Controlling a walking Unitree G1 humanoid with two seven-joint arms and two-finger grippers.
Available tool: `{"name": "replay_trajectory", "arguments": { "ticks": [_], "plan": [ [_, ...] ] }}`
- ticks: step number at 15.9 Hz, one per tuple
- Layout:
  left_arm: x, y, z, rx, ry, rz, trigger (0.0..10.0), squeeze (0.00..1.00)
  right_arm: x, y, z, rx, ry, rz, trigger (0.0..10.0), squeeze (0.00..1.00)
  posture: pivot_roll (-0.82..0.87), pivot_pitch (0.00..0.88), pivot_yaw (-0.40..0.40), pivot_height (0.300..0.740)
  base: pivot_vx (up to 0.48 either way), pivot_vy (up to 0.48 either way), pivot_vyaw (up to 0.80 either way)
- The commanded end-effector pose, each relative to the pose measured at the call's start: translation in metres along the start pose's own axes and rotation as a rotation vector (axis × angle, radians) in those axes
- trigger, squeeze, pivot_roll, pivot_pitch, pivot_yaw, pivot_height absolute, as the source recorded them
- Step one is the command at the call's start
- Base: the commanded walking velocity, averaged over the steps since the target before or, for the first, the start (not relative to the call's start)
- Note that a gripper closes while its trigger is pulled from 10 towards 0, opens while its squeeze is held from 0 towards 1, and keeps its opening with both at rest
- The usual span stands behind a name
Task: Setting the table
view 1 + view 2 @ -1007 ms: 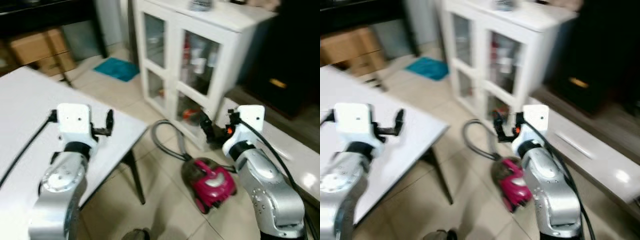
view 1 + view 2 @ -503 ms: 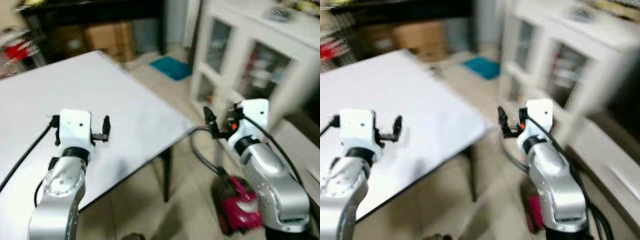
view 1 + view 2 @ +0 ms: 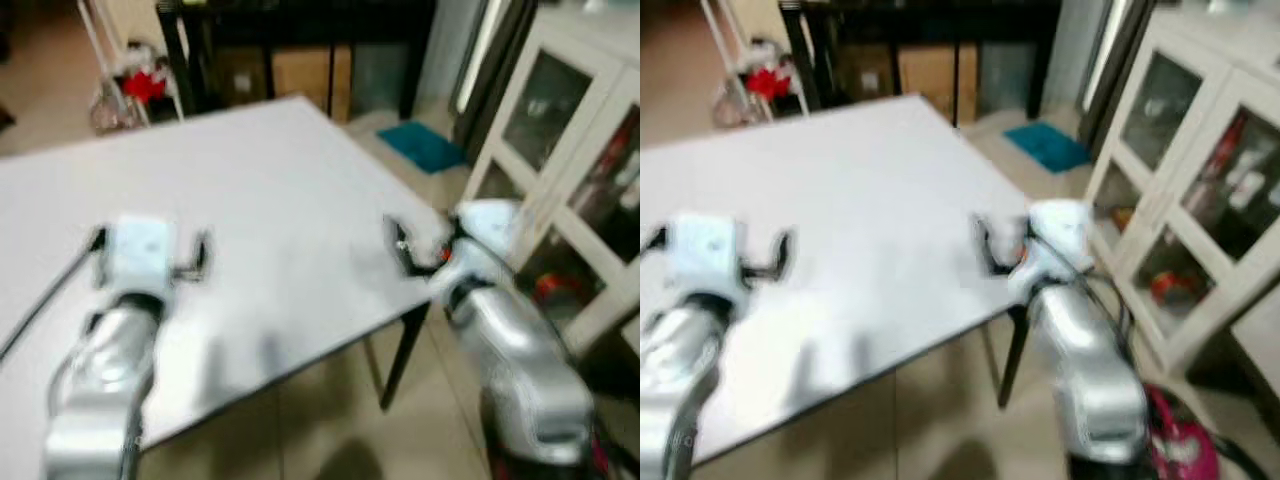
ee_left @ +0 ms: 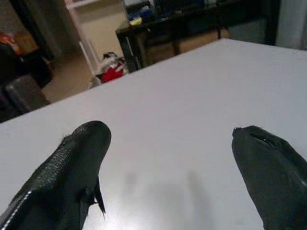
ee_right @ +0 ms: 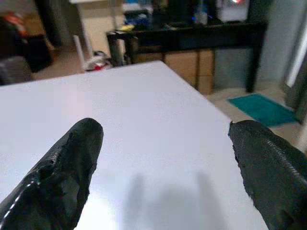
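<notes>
A white table (image 3: 250, 190) spreads before me, my two arms raised above it. My left gripper (image 4: 168, 158) hovers over its middle, fingers spread wide and holding nothing; my right gripper (image 5: 165, 158), just as wide and bare, hangs near the table's corner. From my head I see a white glass-door cabinet (image 3: 1200, 190) on my right, while my right wrist looks to a black desk (image 5: 192, 36) and a teal mat (image 5: 261, 109).

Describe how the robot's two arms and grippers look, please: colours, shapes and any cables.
Both arms are silver, rounded metal with a white boxy wrist block. The left gripper and right gripper each have two long black fingers. A black cable runs along the left arm; something orange shows at the right wrist.
</notes>
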State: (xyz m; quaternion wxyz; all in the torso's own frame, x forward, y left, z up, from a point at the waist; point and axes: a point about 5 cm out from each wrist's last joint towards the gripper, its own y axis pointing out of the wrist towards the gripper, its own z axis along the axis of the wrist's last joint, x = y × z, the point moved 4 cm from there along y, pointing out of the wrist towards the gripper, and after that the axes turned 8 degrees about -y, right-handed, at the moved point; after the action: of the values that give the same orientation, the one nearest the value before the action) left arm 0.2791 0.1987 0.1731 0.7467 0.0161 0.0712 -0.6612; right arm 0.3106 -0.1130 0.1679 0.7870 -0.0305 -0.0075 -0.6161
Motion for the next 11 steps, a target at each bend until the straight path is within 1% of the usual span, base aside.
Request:
{"name": "replay_trajectory", "arguments": {
  "ticks": [1, 7, 10, 11],
  "plan": [
    [0.009, 0.000, 0.003, 0.006, -0.003, -0.036, 10.0, 0.00, 0.015, -0.002, -0.001, 0.002, -0.009, -0.055, 10.0, 1.00, -0.08, 0.010, 0.018, 0.740, 0.000, 0.398, 0.00],
    [0.008, 0.000, 0.001, 0.006, -0.018, -0.026, 10.0, 0.00, 0.015, 0.000, -0.002, -0.003, -0.018, -0.055, 10.0, 1.00, -0.07, 0.000, 0.007, 0.740, 0.000, 0.398, 0.00],
    [0.007, -0.002, 0.003, 0.014, -0.014, -0.023, 10.0, 0.00, 0.009, 0.003, -0.001, 0.002, -0.036, -0.011, 10.0, 1.00, -0.06, 0.000, -0.001, 0.740, 0.000, 0.394, 0.00],
    [0.006, -0.003, 0.003, 0.014, -0.014, -0.020, 10.0, 0.00, 0.005, 0.003, -0.001, 0.005, -0.050, 0.012, 10.0, 1.00, -0.06, 0.000, -0.001, 0.740, 0.000, 0.394, 0.80]
  ]
}}
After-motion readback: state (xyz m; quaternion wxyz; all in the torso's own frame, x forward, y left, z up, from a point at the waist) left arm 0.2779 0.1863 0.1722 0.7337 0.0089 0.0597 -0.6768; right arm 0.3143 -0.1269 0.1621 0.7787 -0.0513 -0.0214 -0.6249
